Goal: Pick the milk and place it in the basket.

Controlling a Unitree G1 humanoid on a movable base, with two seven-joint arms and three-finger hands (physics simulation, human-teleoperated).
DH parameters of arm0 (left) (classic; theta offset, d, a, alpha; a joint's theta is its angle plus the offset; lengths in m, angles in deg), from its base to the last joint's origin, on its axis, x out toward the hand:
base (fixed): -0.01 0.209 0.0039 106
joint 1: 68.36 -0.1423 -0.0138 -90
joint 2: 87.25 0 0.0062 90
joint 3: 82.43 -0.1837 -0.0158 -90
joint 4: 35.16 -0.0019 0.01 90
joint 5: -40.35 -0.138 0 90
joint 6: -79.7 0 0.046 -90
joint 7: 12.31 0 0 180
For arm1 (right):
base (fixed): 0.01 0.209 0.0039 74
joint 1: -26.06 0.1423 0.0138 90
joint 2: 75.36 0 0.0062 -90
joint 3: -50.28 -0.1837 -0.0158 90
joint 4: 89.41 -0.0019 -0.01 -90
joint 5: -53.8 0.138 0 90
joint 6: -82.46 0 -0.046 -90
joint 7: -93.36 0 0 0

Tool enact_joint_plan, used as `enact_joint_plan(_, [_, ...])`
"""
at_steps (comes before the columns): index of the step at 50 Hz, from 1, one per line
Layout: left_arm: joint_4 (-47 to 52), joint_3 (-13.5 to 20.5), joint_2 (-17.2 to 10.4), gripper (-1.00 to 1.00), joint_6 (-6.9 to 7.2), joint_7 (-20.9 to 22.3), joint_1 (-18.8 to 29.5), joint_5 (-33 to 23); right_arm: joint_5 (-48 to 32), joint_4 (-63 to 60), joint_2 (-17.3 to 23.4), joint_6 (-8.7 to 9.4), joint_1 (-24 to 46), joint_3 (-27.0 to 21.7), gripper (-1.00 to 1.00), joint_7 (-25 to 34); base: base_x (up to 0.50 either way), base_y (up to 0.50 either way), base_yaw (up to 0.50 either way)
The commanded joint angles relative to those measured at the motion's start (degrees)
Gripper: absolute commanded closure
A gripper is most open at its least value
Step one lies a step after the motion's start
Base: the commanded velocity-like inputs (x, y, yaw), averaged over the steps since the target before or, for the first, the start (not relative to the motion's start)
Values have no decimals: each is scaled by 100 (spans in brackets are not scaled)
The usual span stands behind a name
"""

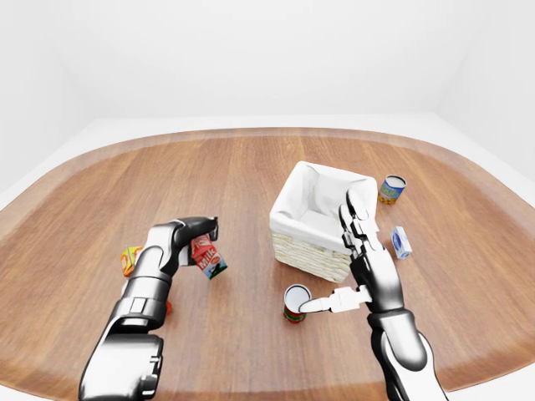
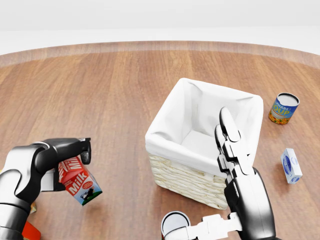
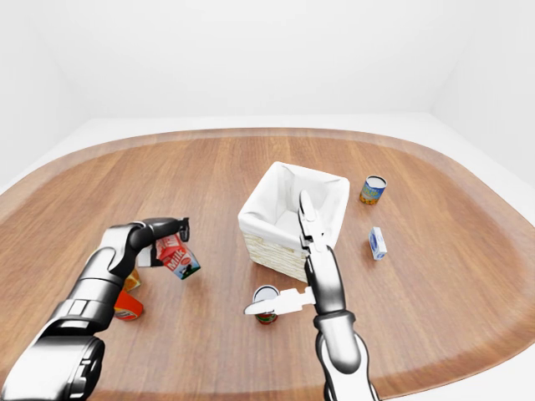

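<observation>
Milk: one small red and white milk carton (image 2: 77, 182), boxy with a pointed top, tilted, up off the table at the head view's lower left.
Left hand: the dark shiny left hand (image 2: 70, 152) has its fingers closed round the carton's top.
Right hand: the right hand (image 2: 231, 165) is wide open and flat, holding nothing, fingers up beside the basket.
Basket: one square woven basket (image 2: 187, 182) with a soft white cloth inside, to the right of the milk.
Table: smooth brown wooden table (image 1: 251, 175) with square corners.
Cans: two round tins, a red can (image 1: 295, 302) and a yellow can (image 1: 391, 189).
Boxes: one little blue and white box (image 1: 401, 242), one orange box (image 1: 129, 259).
</observation>
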Motion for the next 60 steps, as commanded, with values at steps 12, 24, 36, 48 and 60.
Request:
enact_joint_plan(12, [1505, 334, -167, 100, 0, 0, -104, -98, 2, -60, 4, 21, -17, -3, -100, 9, 0, 0, 0])
enact_joint_plan(24, [1863, 377, -184, 100, 0, 0, -7, -235, -15, -28, 0, 0, -20, 33, -100, 10, 0, 0, 0])
enact_joint_plan(36, [2370, 431, -174, 100, 0, 0, 85, -208, -47, 2, 17, -11, -18, 84, -100, -11, 0, 0, 0])
enact_joint_plan(48, [2886, 425, -102, 100, 57, 0, 312, -397, -60, 13, 34, -34, -36, 132, -100, -21, 0, 0, 0])
enact_joint_plan(60, [3082, 304, 89, 100, 128, 0, 532, -507, -93, 31, 44, -44, -38, 201, -100, -56, 0, 0, 0])
